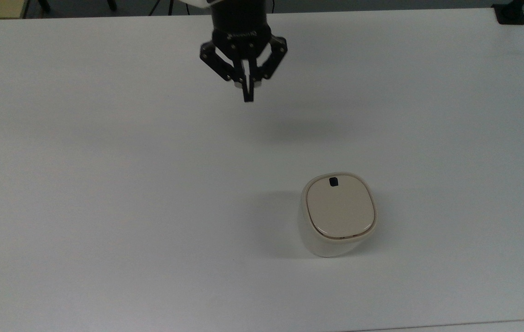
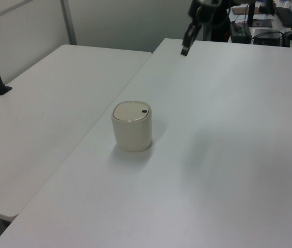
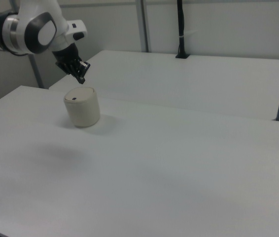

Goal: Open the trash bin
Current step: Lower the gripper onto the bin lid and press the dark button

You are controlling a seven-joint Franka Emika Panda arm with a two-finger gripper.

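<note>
Trash bin (image 1: pixel 338 214): rounded-square, smooth (lid flat)

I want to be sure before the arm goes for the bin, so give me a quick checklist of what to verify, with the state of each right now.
1. Bin upright on the table: ok.
2. Lid shut flat, not yet opened: ok.
3. Black button uncovered, on the lid edge nearest the arm: ok.
4. Gripper shut and holding nothing, fit for a press: ok.
5. Gripper over the button: not ok; it hangs well short of the bin, toward the top view's upper left of it.
6. Path between gripper and bin free of other things: ok.
</note>
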